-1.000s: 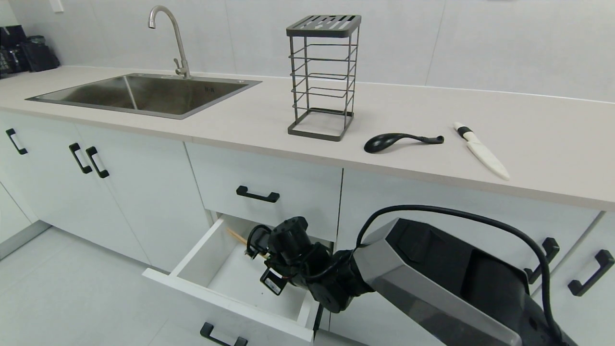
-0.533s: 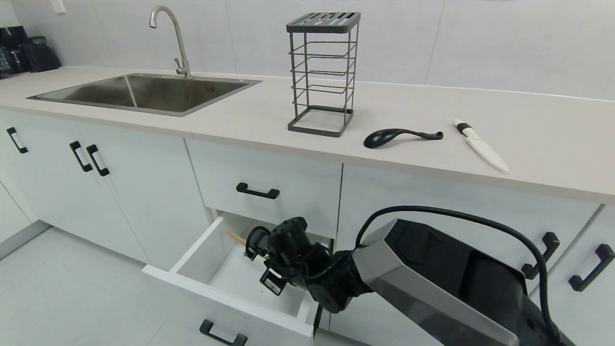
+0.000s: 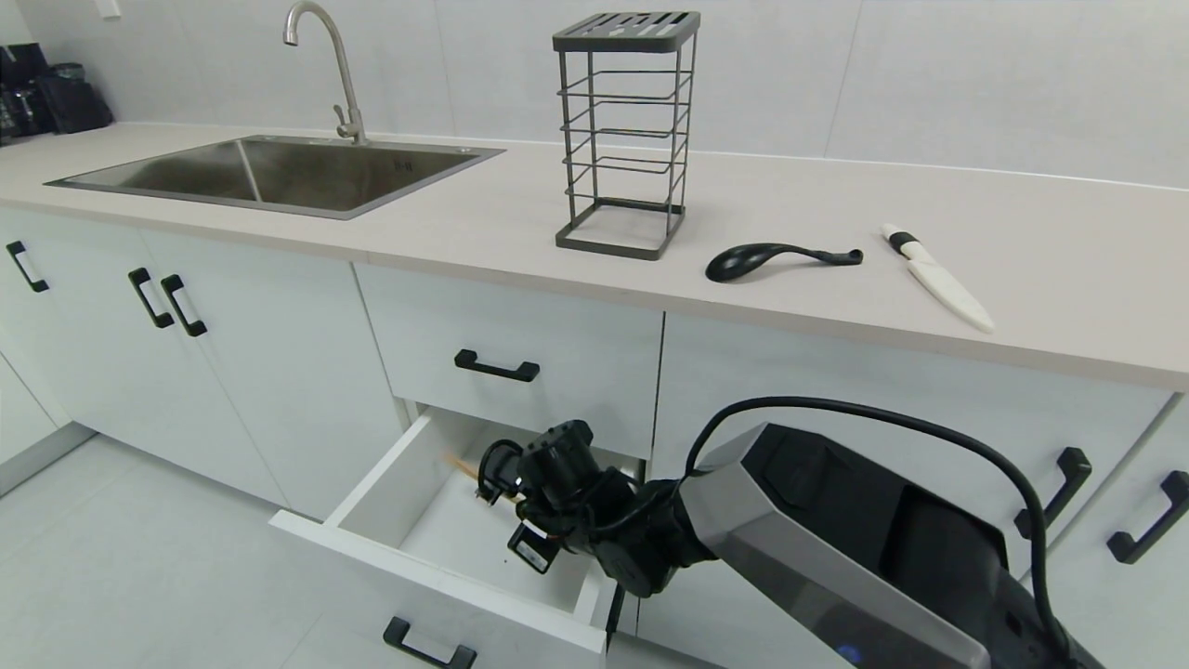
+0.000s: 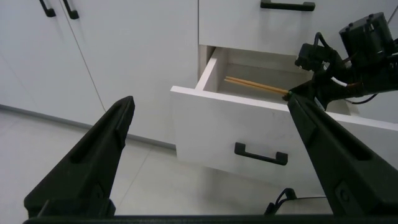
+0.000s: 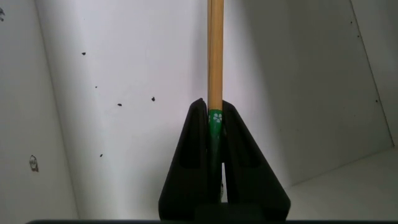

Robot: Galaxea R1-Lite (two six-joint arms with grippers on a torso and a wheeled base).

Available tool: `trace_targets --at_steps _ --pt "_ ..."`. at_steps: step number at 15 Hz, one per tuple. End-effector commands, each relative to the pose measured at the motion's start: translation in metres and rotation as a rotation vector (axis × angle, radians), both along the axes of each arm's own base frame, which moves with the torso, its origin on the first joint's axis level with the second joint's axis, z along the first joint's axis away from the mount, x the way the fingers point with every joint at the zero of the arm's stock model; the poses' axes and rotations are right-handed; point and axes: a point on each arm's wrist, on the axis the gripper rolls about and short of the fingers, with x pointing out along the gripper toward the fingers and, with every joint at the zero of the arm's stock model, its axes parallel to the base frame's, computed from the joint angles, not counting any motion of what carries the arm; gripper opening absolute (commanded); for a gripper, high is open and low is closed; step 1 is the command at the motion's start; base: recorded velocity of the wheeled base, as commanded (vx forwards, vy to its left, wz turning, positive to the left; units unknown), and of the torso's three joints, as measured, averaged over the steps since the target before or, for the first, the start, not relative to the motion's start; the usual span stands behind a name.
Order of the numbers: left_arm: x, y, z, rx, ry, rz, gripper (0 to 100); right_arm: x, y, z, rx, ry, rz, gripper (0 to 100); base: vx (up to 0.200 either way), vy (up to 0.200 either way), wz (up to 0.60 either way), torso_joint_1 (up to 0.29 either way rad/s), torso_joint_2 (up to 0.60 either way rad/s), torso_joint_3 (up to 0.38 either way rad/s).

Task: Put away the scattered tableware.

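Note:
My right gripper point(image 3: 487, 472) is inside the open lower drawer point(image 3: 437, 567), shut on a pair of wooden chopsticks point(image 3: 461, 462). In the right wrist view the chopsticks point(image 5: 215, 68) run straight out from between the shut fingers point(image 5: 194, 143) over the white drawer floor. The left wrist view shows the chopsticks point(image 4: 255, 86) lying slanted in the drawer point(image 4: 205, 118), with my left gripper point(image 4: 208, 107) open in front of it, holding nothing. A black spoon point(image 3: 762, 258) and a white knife point(image 3: 934, 277) lie on the countertop at the right.
A dark wire rack point(image 3: 624, 130) stands mid-counter. The sink point(image 3: 269, 177) with its tap point(image 3: 325, 56) is at the left. A shut drawer with a black handle point(image 3: 496, 366) sits directly above the open one. Cupboard doors flank both sides.
The head view has shifted slightly. The right gripper stays in the drawer with the chopsticks, hardly moved.

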Motion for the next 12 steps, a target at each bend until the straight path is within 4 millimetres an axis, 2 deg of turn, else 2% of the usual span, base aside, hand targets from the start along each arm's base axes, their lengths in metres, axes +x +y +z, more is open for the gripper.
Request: trace_targets --at_steps 1,4,5,8,9,10,12 --pt "0.0 0.0 0.0 -0.001 -0.001 0.0 100 -0.001 0.001 -0.004 -0.007 0.008 0.003 100 0.0 0.0 0.0 0.0 0.0 0.0" --pt "0.0 0.0 0.0 -0.001 0.002 0.0 100 0.0 0.002 0.001 0.009 -0.009 0.004 100 0.0 0.0 0.0 0.0 0.0 0.0" --pt "0.0 0.0 0.0 -0.001 0.001 0.0 100 0.002 0.005 0.009 0.037 -0.035 0.007 100 0.0 0.0 0.0 0.0 0.0 0.0" --pt "0.0 0.0 0.0 0.001 0.001 0.0 100 -0.004 0.012 0.057 0.119 -0.102 0.023 100 0.0 0.0 0.0 0.0 0.0 0.0" --pt "0.0 0.0 0.0 -0.001 -0.001 0.0 100 -0.012 0.017 0.072 0.147 -0.112 0.036 100 0.0 0.0 0.0 0.0 0.0 0.0" --pt "0.0 0.0 0.0 -0.001 0.001 0.0 100 -0.025 0.024 0.081 0.156 -0.123 0.059 100 0.0 0.0 0.0 0.0 0.0 0.0" --pt "0.0 0.0 0.0 -0.001 0.001 0.0 100 -0.035 0.025 0.095 0.161 -0.158 0.056 100 0.0 0.0 0.0 0.0 0.0 0.0"
